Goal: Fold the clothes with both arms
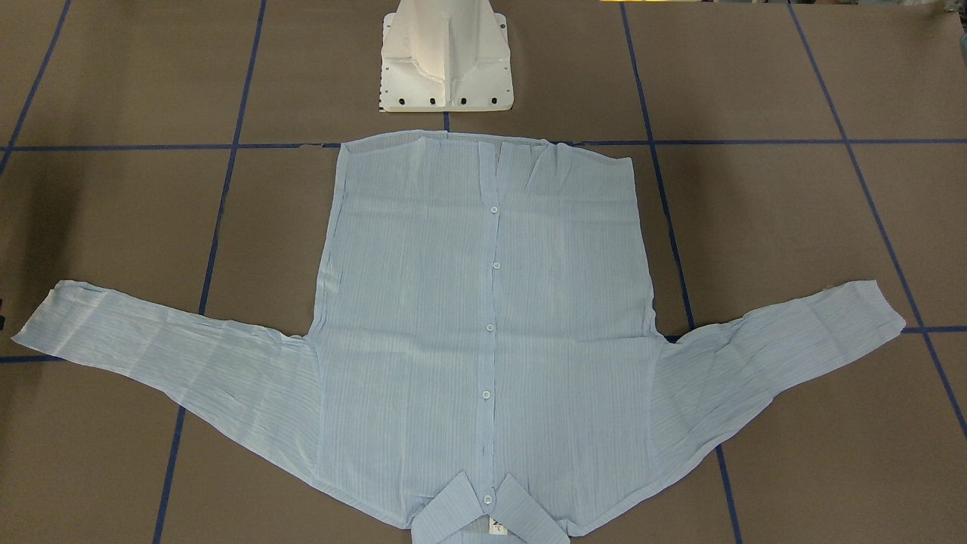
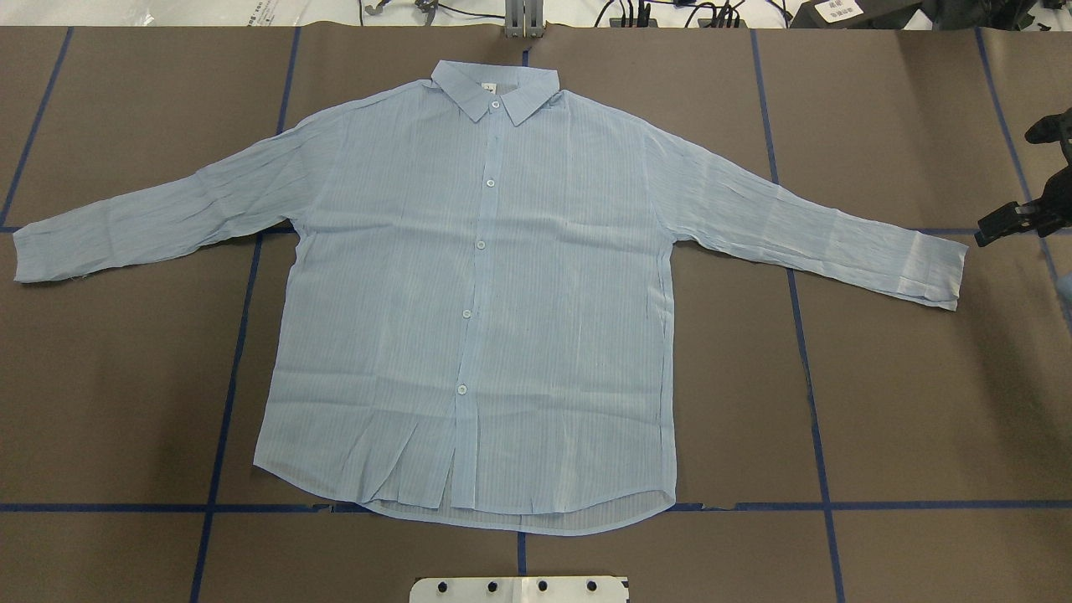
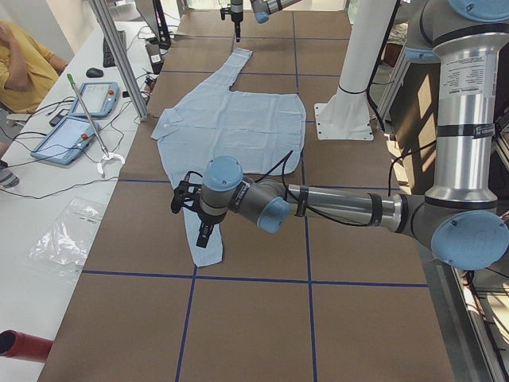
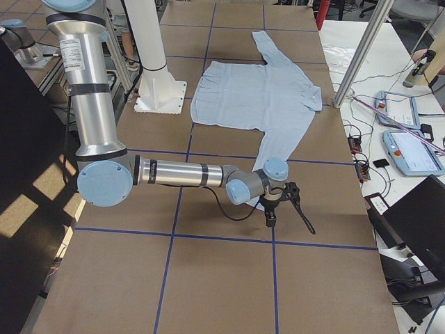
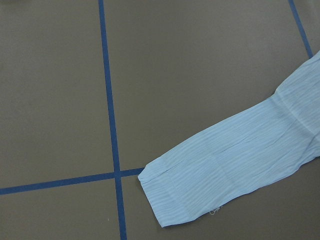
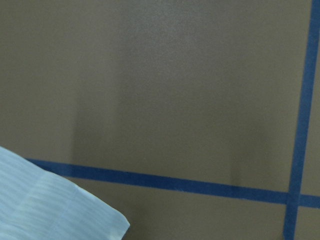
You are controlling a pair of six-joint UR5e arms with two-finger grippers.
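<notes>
Left arm stretched over table, left gripper above one sleeve cuff, fingers apart. Shirt flat mid-table, buttons up, sleeves spread. Right arm stretched low, right gripper just past other cuff, fingers apart.

Robot lab: tape-gridded table, teach pendants

Shirt covers the middle of the table, sleeves spread to both sides; bare table lies open at lower left and lower right of the overhead view; pedestal stands bottom centre; left arm reaches over one cuff, right arm low by the other.
</notes>
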